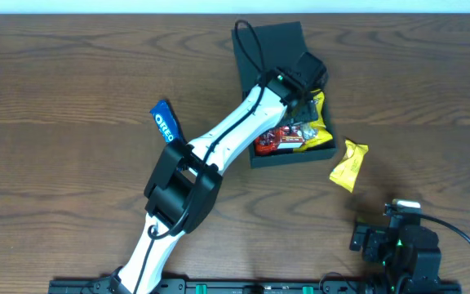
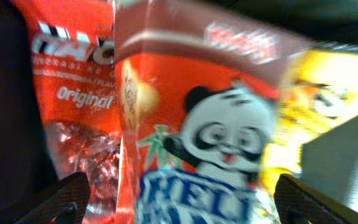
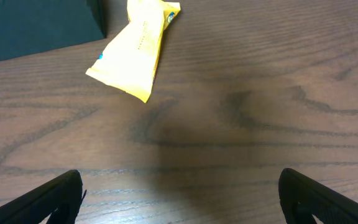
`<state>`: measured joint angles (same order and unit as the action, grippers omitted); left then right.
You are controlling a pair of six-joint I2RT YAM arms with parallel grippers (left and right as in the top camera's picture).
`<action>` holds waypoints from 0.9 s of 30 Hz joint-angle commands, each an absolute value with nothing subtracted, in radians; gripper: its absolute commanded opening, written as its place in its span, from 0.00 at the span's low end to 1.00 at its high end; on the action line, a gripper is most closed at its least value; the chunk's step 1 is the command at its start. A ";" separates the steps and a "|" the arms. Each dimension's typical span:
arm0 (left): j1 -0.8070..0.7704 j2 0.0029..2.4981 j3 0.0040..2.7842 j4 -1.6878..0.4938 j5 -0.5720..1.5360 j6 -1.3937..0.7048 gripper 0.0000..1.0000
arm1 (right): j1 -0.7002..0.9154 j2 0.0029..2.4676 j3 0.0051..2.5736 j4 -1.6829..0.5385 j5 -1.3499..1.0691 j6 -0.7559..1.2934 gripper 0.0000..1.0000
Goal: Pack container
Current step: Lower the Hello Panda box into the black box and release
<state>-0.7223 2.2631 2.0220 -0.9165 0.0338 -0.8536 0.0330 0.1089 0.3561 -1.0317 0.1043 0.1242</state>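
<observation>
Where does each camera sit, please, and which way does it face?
Overhead: above the table, looking down; left arm reaching into the container, right arm parked.
Left wrist: over the container, facing a panda packet; left claw open below.
Right wrist: low over the table, facing the yellow packet; right claw open below.
Shared: overhead and right wrist both see the yellow packet.

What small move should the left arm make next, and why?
Probably lift the left gripper straight up, out of the container. Its jaws stand wide open over the panda packet, which lies inside among other snacks, so nothing is held. The Oreo packet and the yellow packet lie on the table, not yet packed.
</observation>
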 commanded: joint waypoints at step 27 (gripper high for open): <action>-0.749 2.269 2.072 -1.150 -0.408 -0.809 0.96 | 0.020 0.104 0.352 -1.037 0.101 0.115 0.99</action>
